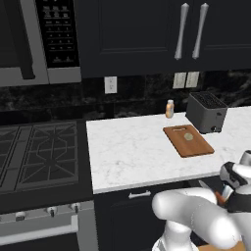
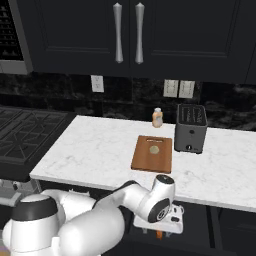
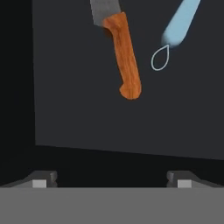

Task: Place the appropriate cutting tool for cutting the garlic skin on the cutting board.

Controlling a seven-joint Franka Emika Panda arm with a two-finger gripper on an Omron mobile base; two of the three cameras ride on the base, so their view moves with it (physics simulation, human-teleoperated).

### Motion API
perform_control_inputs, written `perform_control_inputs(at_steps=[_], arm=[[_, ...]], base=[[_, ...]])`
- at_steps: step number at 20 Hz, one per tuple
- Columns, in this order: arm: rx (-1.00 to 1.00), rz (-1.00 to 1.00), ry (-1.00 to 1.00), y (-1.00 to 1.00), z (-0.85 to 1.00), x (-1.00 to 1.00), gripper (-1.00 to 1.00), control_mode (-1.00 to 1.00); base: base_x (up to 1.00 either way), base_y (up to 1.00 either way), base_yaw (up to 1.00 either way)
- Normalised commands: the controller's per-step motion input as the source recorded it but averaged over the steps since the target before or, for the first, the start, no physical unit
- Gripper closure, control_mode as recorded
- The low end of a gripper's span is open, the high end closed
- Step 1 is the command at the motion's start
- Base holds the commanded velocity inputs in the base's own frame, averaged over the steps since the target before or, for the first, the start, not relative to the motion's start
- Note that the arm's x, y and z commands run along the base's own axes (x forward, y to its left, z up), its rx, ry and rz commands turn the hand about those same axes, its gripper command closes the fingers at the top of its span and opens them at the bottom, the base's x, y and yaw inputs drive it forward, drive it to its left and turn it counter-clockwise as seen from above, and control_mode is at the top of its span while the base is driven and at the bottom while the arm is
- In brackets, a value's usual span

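The cutting tool [image 3: 124, 57] lies on the dark floor of an open drawer: an orange-brown wooden handle with a grey blade running off the top edge. My gripper [image 3: 112, 179] hangs above it, open, nothing between its fingertips [image 3: 41, 178]; the handle's end is still some way ahead of them. On the counter the reddish-brown cutting board [image 1: 188, 142] [image 2: 152, 156] lies flat, with the small pale garlic [image 1: 188, 137] [image 2: 154, 149] on it. My arm reaches down below the counter's front edge.
A blue-handled utensil [image 3: 181, 22] with a wire loop lies beside the knife. The dark toaster [image 1: 206, 112] [image 2: 191, 128] stands right of the board, an orange-tan bottle [image 1: 169, 109] [image 2: 157, 118] behind it. A gas stove [image 1: 39, 152] is on the left.
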Motion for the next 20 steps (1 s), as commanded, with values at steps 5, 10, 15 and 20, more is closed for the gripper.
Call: perform_control_inputs(at_steps=[5, 10, 15, 20], arm=[[0.02, 0.00, 0.06, -0.06, -0.39, 0.00, -1.00, -1.00], [0.04, 0.00, 0.12, -0.05, -0.11, -0.34, -1.00, -1.00], [0.04, 0.00, 0.14, 0.00, 0.02, -0.72, -1.00, -1.00], [0.02, 0.02, 0.14, 0.00, 0.14, -0.58, -1.00, -1.00]], base=[[0.00, 0.00, 0.00], [0.00, 0.00, 0.00], [0.00, 0.00, 0.00], [0.00, 0.00, 0.00]])
